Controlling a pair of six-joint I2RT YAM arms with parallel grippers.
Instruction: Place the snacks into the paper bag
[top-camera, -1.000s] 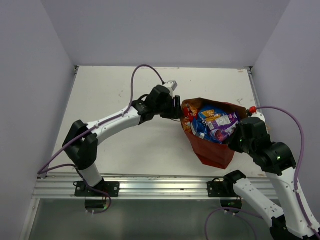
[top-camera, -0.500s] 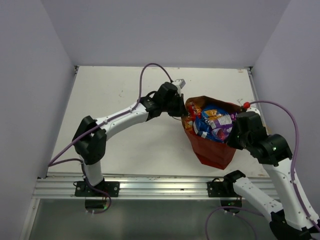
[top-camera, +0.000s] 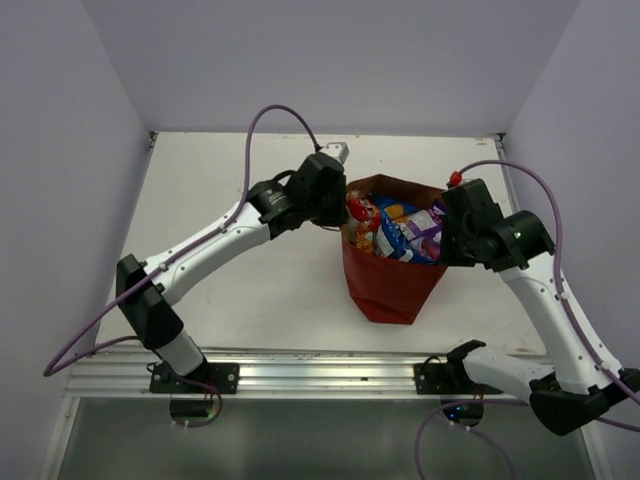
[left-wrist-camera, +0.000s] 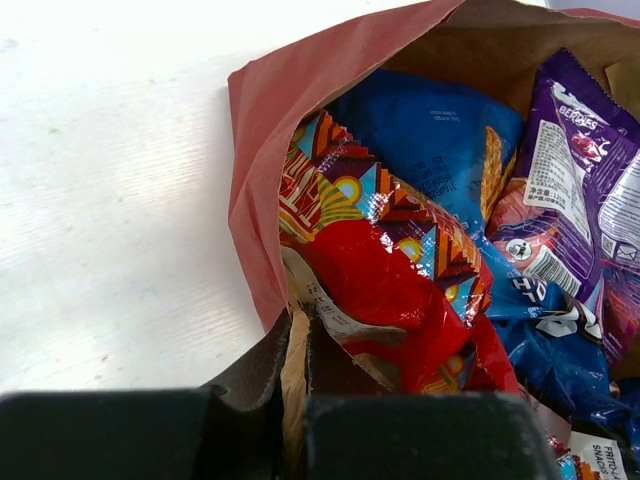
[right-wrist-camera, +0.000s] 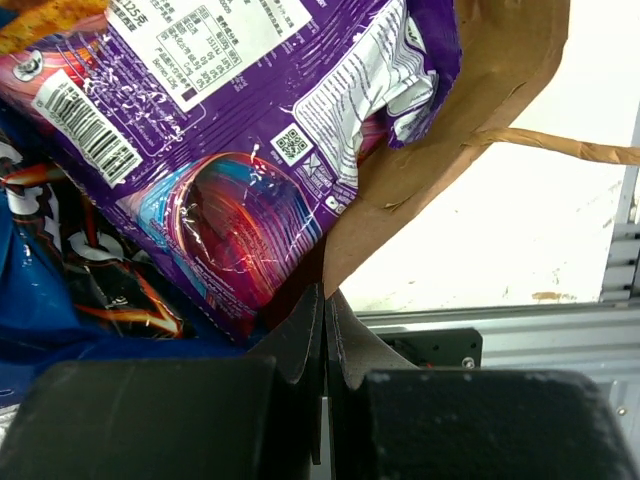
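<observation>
Three packs at least can be picked out inside the paper bag (top-camera: 385, 290): the red cookie bag (left-wrist-camera: 390, 285) jammed against the bag's left wall, the blue Doritos (left-wrist-camera: 430, 135) behind it, and a purple bag (right-wrist-camera: 220, 130) leaning on the right wall. More foil is layered under them, but whether all five snacks are there cannot be told; the green-white chips and the small packet are not clearly made out. No pack is seen lying outside the bag in the overhead view, so the loading looks as good as finished.

And look at the two claws! The left gripper (left-wrist-camera: 297, 345) is clamped tight on the bag's left rim, with a fold of kraft paper pinched between its closed fingers. The right gripper (right-wrist-camera: 325, 310) does the same on the right rim, fingers pressed together on the paper edge just below the purple bag. The bag stands mouth-up between them, and the packs sit below its rim. What is left, by the look of it, is only to settle the bag and let go.
</observation>
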